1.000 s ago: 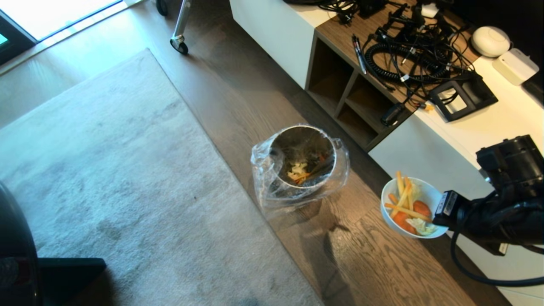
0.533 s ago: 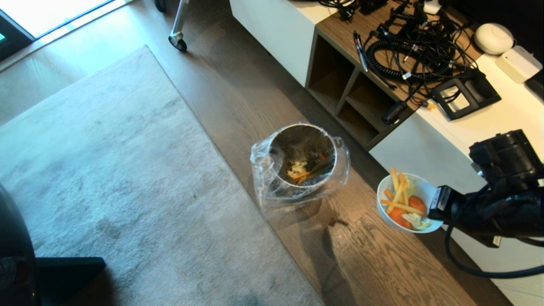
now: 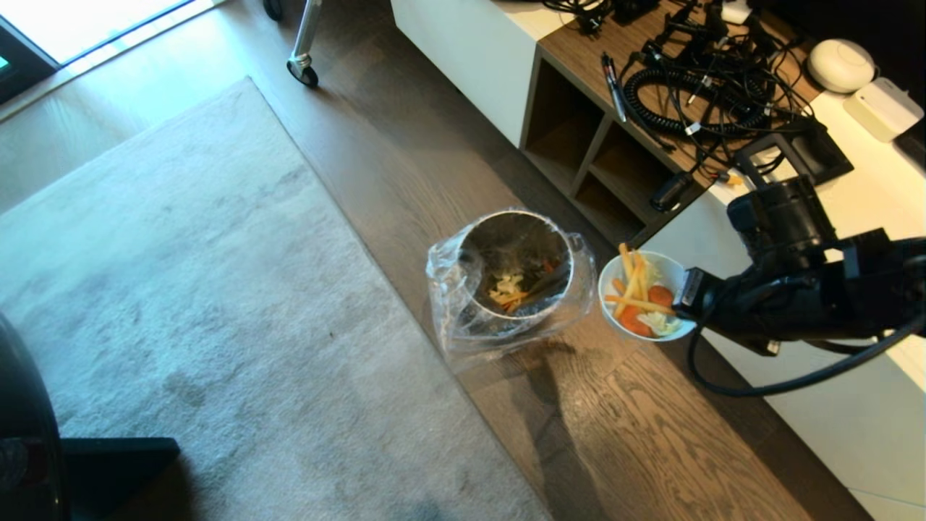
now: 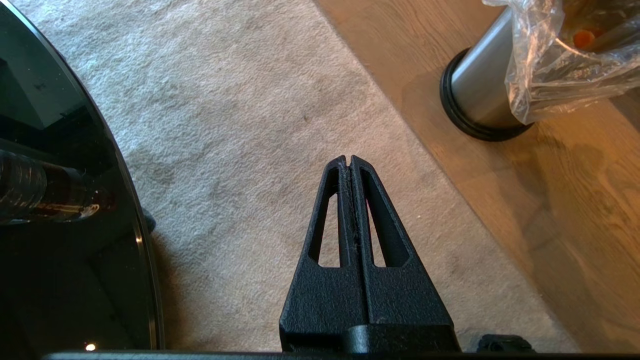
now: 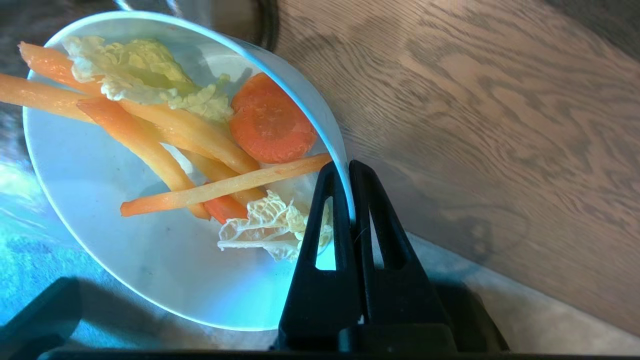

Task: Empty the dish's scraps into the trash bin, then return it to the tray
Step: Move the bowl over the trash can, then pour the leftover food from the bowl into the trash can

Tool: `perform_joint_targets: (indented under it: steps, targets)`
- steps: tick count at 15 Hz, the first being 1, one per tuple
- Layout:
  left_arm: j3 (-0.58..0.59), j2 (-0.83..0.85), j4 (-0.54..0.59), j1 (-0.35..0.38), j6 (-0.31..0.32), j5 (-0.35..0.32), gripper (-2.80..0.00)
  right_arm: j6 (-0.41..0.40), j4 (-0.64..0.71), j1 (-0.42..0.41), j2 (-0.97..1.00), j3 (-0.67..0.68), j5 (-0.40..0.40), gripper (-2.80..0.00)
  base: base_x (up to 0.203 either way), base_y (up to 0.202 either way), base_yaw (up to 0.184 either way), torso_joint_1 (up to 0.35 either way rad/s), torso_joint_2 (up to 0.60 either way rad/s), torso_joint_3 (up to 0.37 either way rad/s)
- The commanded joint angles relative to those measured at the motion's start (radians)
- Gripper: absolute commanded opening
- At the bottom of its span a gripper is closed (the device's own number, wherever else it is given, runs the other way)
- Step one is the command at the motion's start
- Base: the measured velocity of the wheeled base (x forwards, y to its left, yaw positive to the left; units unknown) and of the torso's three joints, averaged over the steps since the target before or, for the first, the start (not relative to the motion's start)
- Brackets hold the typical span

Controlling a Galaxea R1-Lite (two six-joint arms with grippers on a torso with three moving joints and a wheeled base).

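One small white dish (image 3: 642, 304) sat pinched by its rim in the right gripper (image 3: 684, 304), just beside the trash bin (image 3: 515, 269) at its 3 o'clock. Scraps (image 3: 638, 300) were inside it. It looked hard, smooth and easy to break, so the rim hold seemed right. The left gripper (image 4: 348, 161) hung pressed together over the rug (image 4: 240, 100).

right gripper (image 3: 686, 304): moved from beside the white cabinet (image 3: 723, 246) toward the trash bin (image 3: 515, 271) | dish (image 3: 640, 304): carried along, now just beside the bin's liner bag (image 3: 582, 289) | scraps (image 3: 640, 300): shifted with the dish
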Motion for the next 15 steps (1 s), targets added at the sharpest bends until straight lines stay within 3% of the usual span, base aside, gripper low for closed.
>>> perform_joint_targets:
  steps: [1, 4, 9, 15]
  targets:
    - [0.0, 0.0, 0.0, 0.0, -0.001, 0.0, -2.8, 0.002, -0.006, 0.015, 0.067, -0.067, -0.004, -2.8, 0.0, 0.0, 0.0, 0.0, 0.0, 0.0]
    - [0.0, 0.0, 0.0, 0.0, -0.001, 0.0, -2.8, -0.034, -0.013, 0.032, 0.124, -0.171, -0.013, -2.8, 0.0, 0.0, 0.0, 0.0, 0.0, 0.0]
    - [0.0, 0.0, 0.0, 0.0, -0.001, 0.0, -2.8, -0.151, -0.081, 0.072, 0.228, -0.266, -0.093, -2.8, 0.0, 0.0, 0.0, 0.0, 0.0, 0.0]
    - [0.0, 0.0, 0.0, 0.0, -0.001, 0.0, -2.8, -0.386, -0.254, 0.095, 0.269, -0.296, -0.134, -2.8, 0.0, 0.0, 0.0, 0.0, 0.0, 0.0]
